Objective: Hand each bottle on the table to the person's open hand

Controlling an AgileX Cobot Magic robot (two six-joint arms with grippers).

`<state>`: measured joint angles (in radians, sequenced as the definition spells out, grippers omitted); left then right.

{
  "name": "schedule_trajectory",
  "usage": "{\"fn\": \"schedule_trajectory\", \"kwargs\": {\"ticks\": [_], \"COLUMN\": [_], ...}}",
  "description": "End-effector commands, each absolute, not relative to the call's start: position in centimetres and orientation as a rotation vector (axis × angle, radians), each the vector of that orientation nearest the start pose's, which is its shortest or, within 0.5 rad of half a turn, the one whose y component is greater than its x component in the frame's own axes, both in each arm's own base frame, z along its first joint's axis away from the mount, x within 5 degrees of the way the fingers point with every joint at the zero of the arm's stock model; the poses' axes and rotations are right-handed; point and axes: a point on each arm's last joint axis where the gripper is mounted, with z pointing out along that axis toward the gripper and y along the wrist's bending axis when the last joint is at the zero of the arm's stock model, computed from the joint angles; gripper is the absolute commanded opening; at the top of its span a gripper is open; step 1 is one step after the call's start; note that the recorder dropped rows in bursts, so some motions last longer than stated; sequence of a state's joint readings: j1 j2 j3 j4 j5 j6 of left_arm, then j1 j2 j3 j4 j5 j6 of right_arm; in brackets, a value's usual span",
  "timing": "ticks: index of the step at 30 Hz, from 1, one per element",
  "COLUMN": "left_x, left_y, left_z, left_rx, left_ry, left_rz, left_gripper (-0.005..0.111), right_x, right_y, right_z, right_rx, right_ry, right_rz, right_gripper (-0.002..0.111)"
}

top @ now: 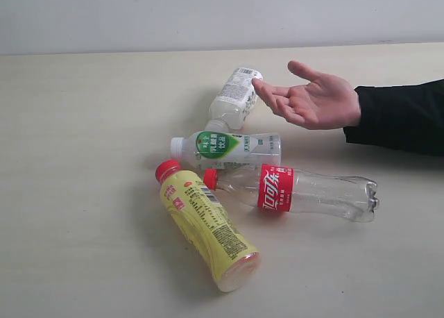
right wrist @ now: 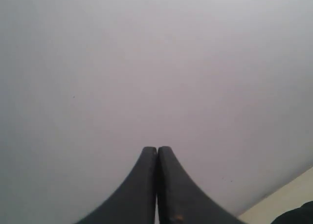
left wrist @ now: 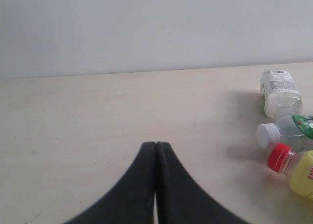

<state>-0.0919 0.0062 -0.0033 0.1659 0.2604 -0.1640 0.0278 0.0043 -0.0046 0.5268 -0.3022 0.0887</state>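
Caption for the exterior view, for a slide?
Four bottles lie clustered on the table; the person's open hand is held palm-up beside them.

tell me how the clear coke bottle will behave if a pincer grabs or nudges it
The clear Coca-Cola bottle looks empty, so it is probably light and its thin walls may dent under a squeeze. It lies on its side on the table, so a nudge would likely make it roll.

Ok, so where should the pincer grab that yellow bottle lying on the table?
Take the yellow bottle across its body, in the half toward the base, coming down from above. It lies on its side, with bare table on both sides there. Near its red cap the Coca-Cola bottle crowds it.
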Motion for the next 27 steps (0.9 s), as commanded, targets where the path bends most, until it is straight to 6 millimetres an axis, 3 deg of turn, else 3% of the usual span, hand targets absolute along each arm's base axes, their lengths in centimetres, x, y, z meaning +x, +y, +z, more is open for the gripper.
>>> {"fn": "schedule_trajectory", "kwargs": {"ticks": [1,7,10,13,16,19,22,24,27], "left_x": [5.5,5.5,5.5,5.5,5.5,5.5,5.5,5.5,5.5], "left_y": [-0.1,-0.1,-0.1,-0.1,-0.1,-0.1,-0.1,-0.1,-0.1], "left_z": [19.0,19.0,19.0,19.0,19.0,19.0,19.0,19.0,19.0], "left_rx": [0.049,0.049,0.049,0.049,0.049,0.049,0.049,0.049,0.049], "left_ry": [1.734,1.734,1.734,1.734,1.734,1.734,1.734,1.734,1.734], "left_rz": [-0.028,-0.028,-0.028,-0.028,-0.028,-0.028,-0.028,-0.028,-0.028], "left_gripper": [0.000,0.000,0.000,0.000,0.000,0.000,0.000,0.000,0.000], "right_x": [5.2,5.2,5.3,5.1,5.1,5.2,6.6,7.5,9.2], "right_y": [-1.0,-1.0,-0.7,-0.6,-0.4,0.0,0.2,0.4,1.6], "right_z": [23.3,23.3,23.1,24.3,27.3,31.8,35.7,37.4,38.7], "right_rx": [0.495,0.549,0.488,0.456,0.436,0.300,0.193,0.093,-0.086], "right_ry": [1.175,1.163,1.212,1.199,1.193,1.225,1.384,1.513,1.688], "right_rz": [0.495,0.574,0.534,0.520,0.542,0.432,0.280,0.180,0.190], "right_gripper": [0.000,0.000,0.000,0.000,0.000,0.000,0.000,0.000,0.000]}}
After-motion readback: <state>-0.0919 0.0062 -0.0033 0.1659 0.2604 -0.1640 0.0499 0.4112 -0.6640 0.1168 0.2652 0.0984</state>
